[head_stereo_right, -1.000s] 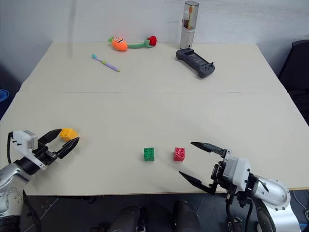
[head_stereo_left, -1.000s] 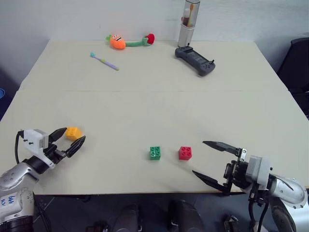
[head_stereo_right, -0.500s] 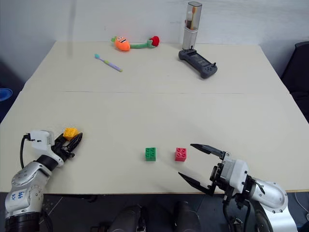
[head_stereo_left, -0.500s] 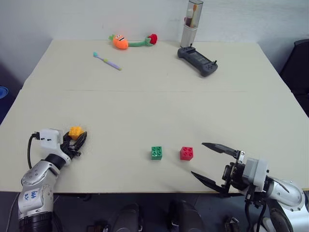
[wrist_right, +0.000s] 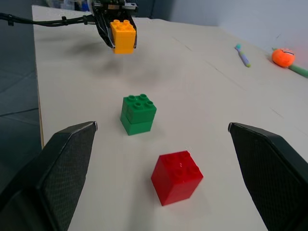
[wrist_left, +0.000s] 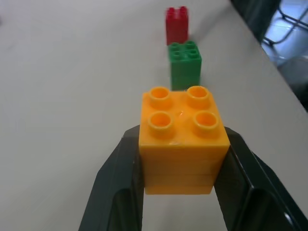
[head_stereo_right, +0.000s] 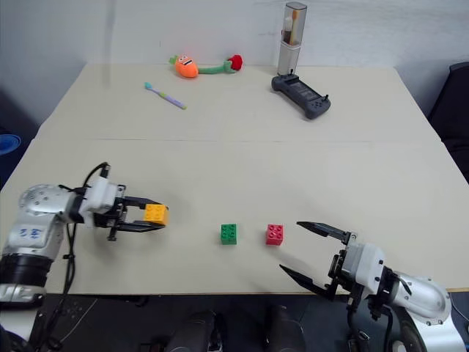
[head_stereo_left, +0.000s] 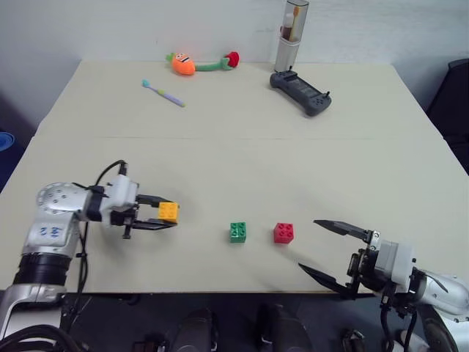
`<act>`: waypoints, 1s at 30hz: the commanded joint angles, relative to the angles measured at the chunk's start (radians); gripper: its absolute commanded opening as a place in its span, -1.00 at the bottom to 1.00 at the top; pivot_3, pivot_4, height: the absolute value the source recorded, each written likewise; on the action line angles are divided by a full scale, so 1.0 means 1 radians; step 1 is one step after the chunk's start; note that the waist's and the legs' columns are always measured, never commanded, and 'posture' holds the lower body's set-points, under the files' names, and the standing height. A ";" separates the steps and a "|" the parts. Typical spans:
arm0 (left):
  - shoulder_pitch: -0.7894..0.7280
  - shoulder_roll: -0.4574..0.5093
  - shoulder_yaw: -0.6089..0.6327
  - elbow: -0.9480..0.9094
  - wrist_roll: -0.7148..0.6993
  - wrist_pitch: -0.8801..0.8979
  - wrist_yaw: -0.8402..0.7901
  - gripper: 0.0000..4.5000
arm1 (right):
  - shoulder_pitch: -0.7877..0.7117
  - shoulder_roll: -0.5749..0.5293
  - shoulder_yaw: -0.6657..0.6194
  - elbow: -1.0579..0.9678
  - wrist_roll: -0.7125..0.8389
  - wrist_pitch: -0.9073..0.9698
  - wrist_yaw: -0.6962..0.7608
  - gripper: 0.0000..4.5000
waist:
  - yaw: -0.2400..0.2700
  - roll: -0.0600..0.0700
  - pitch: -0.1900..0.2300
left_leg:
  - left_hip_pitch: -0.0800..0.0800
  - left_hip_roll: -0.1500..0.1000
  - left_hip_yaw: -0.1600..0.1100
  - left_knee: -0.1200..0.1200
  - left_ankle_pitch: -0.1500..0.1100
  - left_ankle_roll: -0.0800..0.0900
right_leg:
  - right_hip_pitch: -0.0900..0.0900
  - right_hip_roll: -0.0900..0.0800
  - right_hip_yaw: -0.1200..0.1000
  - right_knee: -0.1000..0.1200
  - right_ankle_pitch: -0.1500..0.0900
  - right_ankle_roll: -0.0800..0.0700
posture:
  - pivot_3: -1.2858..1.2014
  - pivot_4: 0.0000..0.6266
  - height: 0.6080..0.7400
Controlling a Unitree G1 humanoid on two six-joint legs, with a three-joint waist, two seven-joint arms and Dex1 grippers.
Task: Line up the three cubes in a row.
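On the left side of the bench (head_stereo_left: pixel 242 158), your left gripper (head_stereo_left: pixel 167 218) has its fingers clamped on the yellow-orange cube (head_stereo_left: pixel 168 212) and holds it just above the surface. Straight ahead of these fingers, toward the robot's right, stands the green cube (head_stereo_left: pixel 237 232), and just beyond it the red cube (head_stereo_left: pixel 283 232); the two already make one line. You need to put the held cube down on the same line, near the green one. Your right gripper (head_stereo_left: pixel 333 249) hangs released near the red cube.
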 commanded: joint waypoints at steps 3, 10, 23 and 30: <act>-0.065 0.034 -0.204 0.106 -0.027 -0.162 -0.112 -0.33 | 0.072 -0.005 -0.061 -0.066 0.031 -0.001 -0.008 1.00 | 0.001 0.000 0.000 | 0.000 0.000 0.000 0.000 0.000 0.001 | 0.000 0.000 0.000 0.001 0.000 0.000 | 0.03 -0.52 1.00; -0.076 -0.009 -0.255 0.214 -0.033 -0.239 -0.112 -0.33 | 0.143 0.009 -0.079 -0.112 0.024 -0.005 -0.044 1.00 | 0.003 0.000 0.000 | 0.000 0.000 0.000 0.001 0.000 0.003 | 0.000 -0.002 0.001 -0.002 0.000 0.000 | 0.03 -0.52 1.00; -0.101 -0.017 -0.165 0.332 0.000 -0.264 -0.111 0.54 | 0.132 -0.005 -0.081 -0.102 0.039 -0.005 -0.030 1.00 | 0.003 0.000 0.000 | -0.001 -0.001 0.000 0.002 0.000 0.004 | 0.000 -0.002 0.000 -0.001 0.000 0.001 | 0.03 -0.52 1.00; -0.019 0.147 -0.074 0.288 -0.034 -0.192 -0.112 0.99 | 0.186 -0.065 -0.183 -0.116 0.095 0.029 0.035 1.00 | -0.002 0.000 0.000 | -0.001 -0.001 0.000 0.001 0.000 0.004 | 0.000 -0.002 0.000 -0.001 0.000 0.001 | 0.03 -0.52 1.00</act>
